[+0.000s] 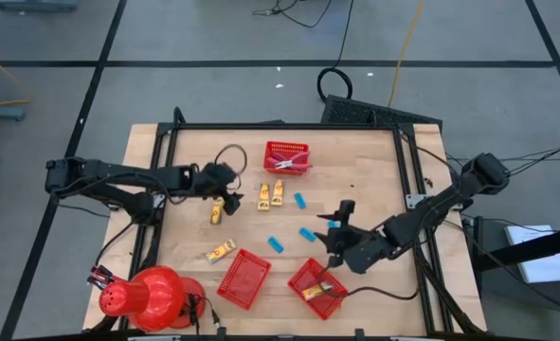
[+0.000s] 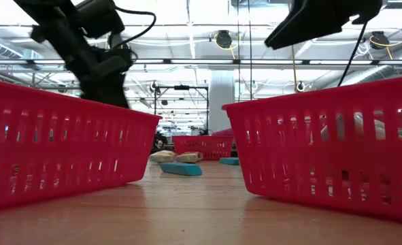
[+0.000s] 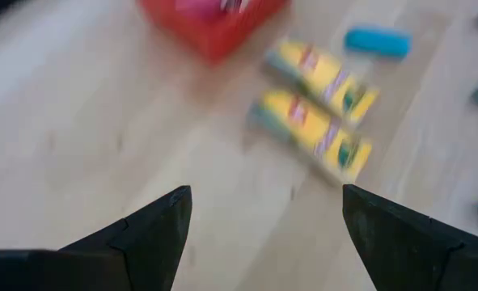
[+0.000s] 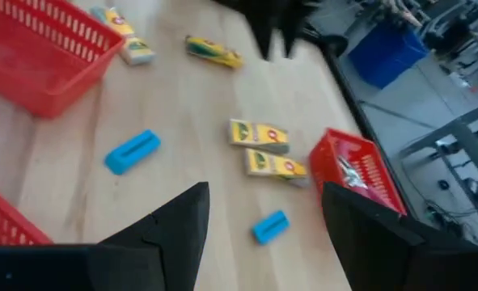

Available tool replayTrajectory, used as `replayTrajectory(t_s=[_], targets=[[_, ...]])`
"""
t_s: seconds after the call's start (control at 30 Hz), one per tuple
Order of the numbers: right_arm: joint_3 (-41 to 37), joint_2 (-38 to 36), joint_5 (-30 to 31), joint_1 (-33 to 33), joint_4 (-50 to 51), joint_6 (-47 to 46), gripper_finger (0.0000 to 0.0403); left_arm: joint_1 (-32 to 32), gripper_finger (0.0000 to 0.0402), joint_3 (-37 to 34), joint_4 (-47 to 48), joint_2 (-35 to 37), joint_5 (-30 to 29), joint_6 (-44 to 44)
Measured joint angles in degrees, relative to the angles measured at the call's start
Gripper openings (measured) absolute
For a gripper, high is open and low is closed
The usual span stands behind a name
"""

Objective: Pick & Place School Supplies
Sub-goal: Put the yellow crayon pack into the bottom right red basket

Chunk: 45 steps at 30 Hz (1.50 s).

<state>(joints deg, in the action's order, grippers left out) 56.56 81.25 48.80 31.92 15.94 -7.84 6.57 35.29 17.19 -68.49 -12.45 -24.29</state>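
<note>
Yellow-orange boxes (image 1: 269, 194), light-blue blocks (image 1: 275, 244) and red mesh baskets (image 1: 243, 278) lie on the pale wooden tabletop (image 1: 374, 180).

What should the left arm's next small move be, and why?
Probably ease the left pincer forward and down over the pair of small yellow rectangular boxes on the wooden table. Its fingers are open and empty, and those boxes lie loose just ahead, outside the red mesh basket. The right pincer is also open, near the blue blocks.

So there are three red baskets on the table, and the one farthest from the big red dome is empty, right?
Not empty. Three red baskets, yes, but the high view shows the far basket holds pale things; the right wrist view shows them too. They look like pink-handled pliers or scissors.
</note>
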Motion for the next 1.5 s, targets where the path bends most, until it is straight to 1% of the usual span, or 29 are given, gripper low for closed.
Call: replayTrajectory(t_s=[0.17, 0.23, 0.33, 0.47, 0.63, 0.73, 0.87, 1.0, 1.13, 1.2, 1.3, 1.4, 1.5], targets=[[-3.3, -2.49, 0.95, 1.71, 0.39, -0.89, 0.0231, -9.21, 0.0324, 0.0, 11.81, 0.0, -6.86, -15.67], [-5.0, -3.26, 0.98, 1.97, 0.12, -1.82, 0.0231, -12.43, 0.0324, 0.0, 15.12, 0.0, -8.93, -22.3], [-7.43, -4.05, 0.8, 1.95, -0.01, -3.39, 0.023, -15.87, 0.0324, 0.0, 16.72, -0.39, -10.13, -29.83], [-9.67, -4.39, 0.6, 1.95, -1.78, -3.65, 0.0231, -18.1, 0.0324, 0.0, 17.16, -0.61, -10.18, -35.99], [-10.15, -4.39, 0.5, 2.76, -2.41, -3.6, 0.0227, -19.03, 0.0324, 0.02, 19.77, -3.84, -9.66, -40.42], [-10.15, -4.39, 0.51, 3.49, -2.62, -3.4, 0.0224, -18.91, 0.0324, -0.04, 20.61, -6.97, -8.86, -41.37], [-10.15, -4.39, 0.5, 3.89, -3.01, -3.25, 0.0224, -18.04, 0.0324, 0.01, 18.85, -10.46, -6.95, -41.26], [-10.15, -4.39, 0.46, 3.88, -3.32, -3.23, 0.0224, -17.55, 0.0324, 0.02, 14.48, -14.32, -4.94, -39.81], [-10.15, -4.39, 0.43, 3.87, -3.78, -3.25, 0.0224, -17.51, 0.0319, 0.22, 12.08, -17.44, -5.28, -38.81], [-10.15, -4.39, 0.43, 3.87, -4.3, -3.33, 0.0224, -17.51, 0.0301, 0.31, 11.58, -18.2, -5.98, -39.14], [-10.15, -4.39, 0.43, 3.87, -4.54, -3.41, 0.0224, -17.89, 0.0247, 0.22, 11.2, -18.36, -7.61, -39.24], [-10.15, -4.39, 0.43, 3.87, -4.85, -3.47, 0.0224, -18.61, 0.0167, 0.17, 10.87, -18.01, -9.54, -38.55], [-10.15, -4.39, 0.43, 3.87, -4.98, -4.17, 0.0224, -19.42, 0.0074, 0.15, 10.75, -18.01, -11.35, -36.83]])
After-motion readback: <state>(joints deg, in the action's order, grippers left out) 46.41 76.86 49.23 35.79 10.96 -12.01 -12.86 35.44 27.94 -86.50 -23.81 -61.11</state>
